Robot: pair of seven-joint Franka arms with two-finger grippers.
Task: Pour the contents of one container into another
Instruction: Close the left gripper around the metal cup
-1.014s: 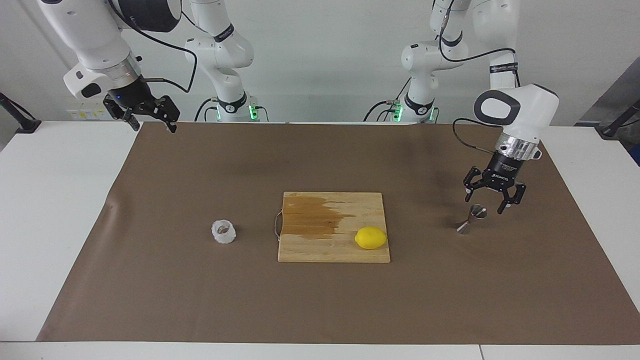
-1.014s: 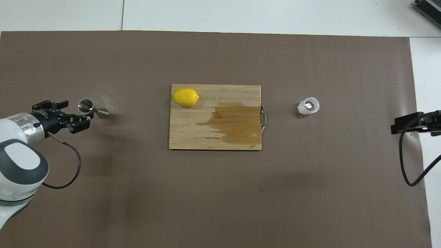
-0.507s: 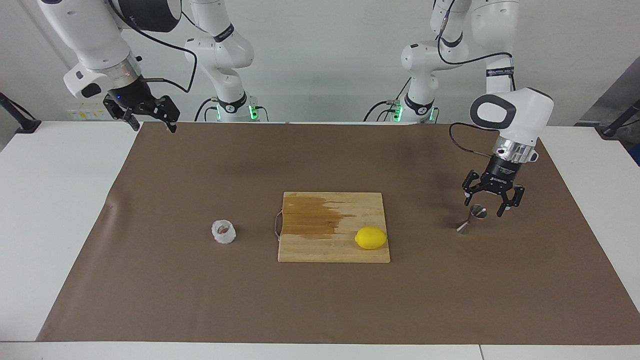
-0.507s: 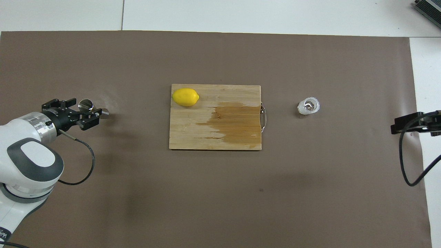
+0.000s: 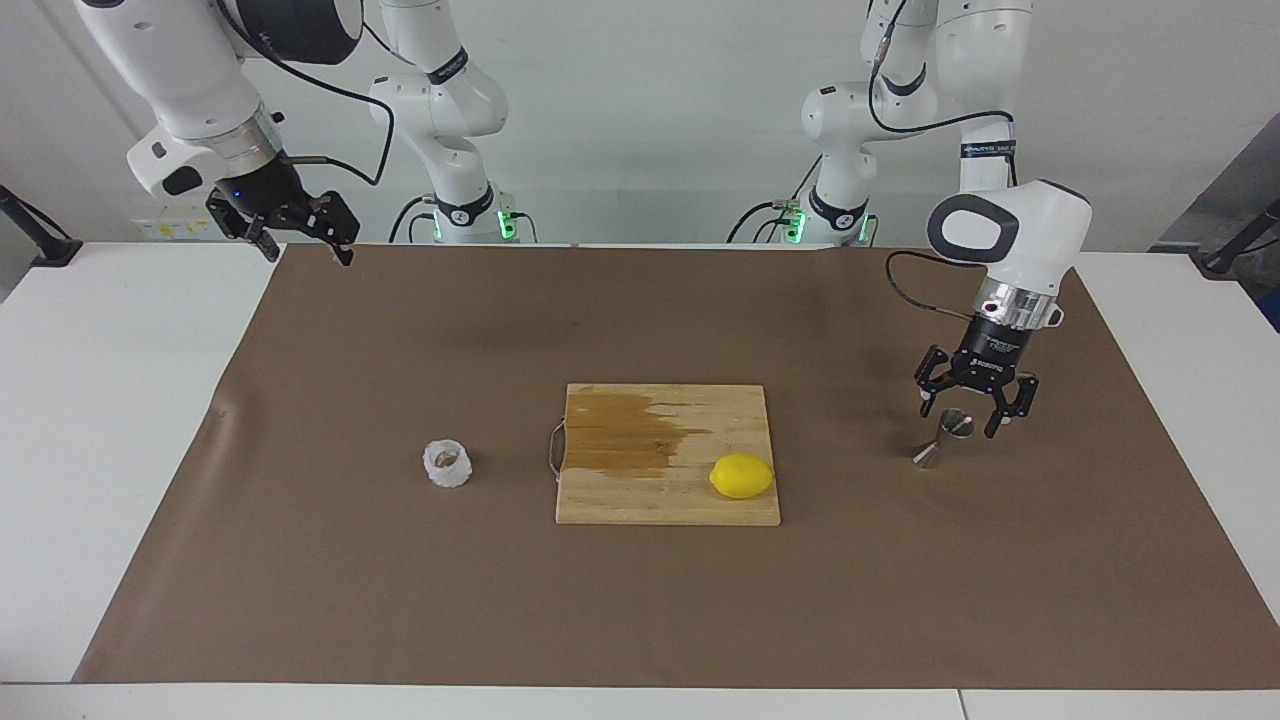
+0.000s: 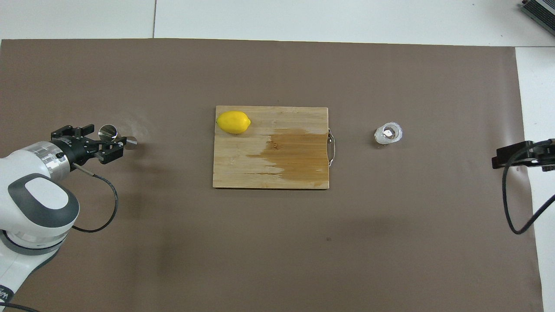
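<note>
The right pincer (image 5: 297,248) waits up over the mat's right edge, at the right arm's end of the desk (image 5: 110,400), its fingers apart and empty. Farther out, the left pincer (image 5: 968,414) now hangs open around the top of the jigger (image 5: 943,438), not yet closed on it. I judge a grasp is next. The cup (image 5: 448,464) stands alone toward the right arm's end, beside the board (image 5: 640,500) with the lemon (image 5: 742,476).
</note>
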